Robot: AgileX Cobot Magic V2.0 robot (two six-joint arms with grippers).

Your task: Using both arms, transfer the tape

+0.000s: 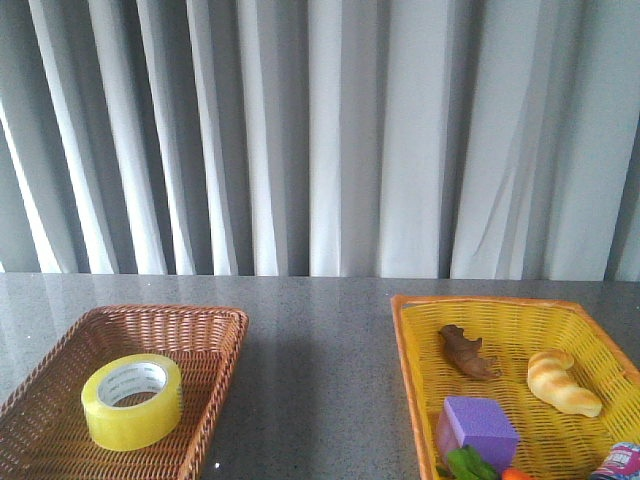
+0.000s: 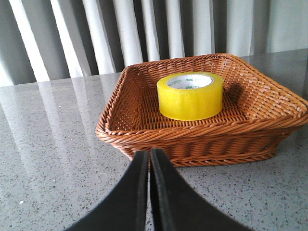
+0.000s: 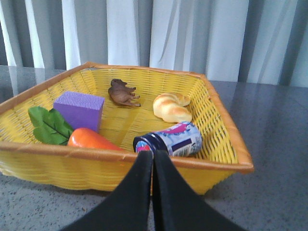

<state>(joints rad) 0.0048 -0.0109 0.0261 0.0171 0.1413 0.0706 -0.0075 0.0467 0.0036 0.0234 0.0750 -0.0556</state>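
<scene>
The yellow roll of packing tape (image 1: 132, 400) lies in the brown wicker basket (image 1: 215, 330) at lower left, fitting either start or finish, both end effectors pinched closed, empty.

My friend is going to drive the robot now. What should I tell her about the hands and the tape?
Left gripper: shut, holding nothing, over the table just outside the brown basket.
Right gripper: shut, holding nothing, just outside the yellow basket.
Tape: lying flat in the brown basket, on the robot's left.
Yellow basket holds a purple block, carrot, toy animal, croissant and a jar on its side.
Done or left: cannot tell. The tape may be waiting to go, or may have just arrived.
</scene>
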